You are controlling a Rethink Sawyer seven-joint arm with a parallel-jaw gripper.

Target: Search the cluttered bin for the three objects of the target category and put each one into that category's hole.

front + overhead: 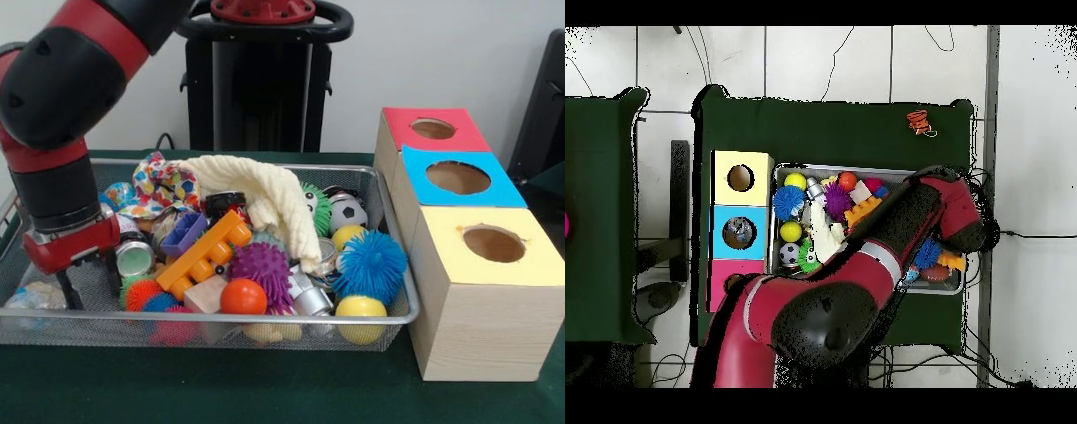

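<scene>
Green cloth covers the counter [265, 389], with a silver wire-mesh bin [393, 305] packed with toys: spiky blue ball [371, 263], purple spiky ball [263, 268], orange plastic brick [205, 256] and a cream knitted cloth [269, 199] draped on top. Right beside it sits the wooden box with red, blue and yellow holes [493, 245], with something showing inside the blue one, so I'd say sorting's begun. The tool [67, 284] is down in the bin's left end; it's released.
</scene>
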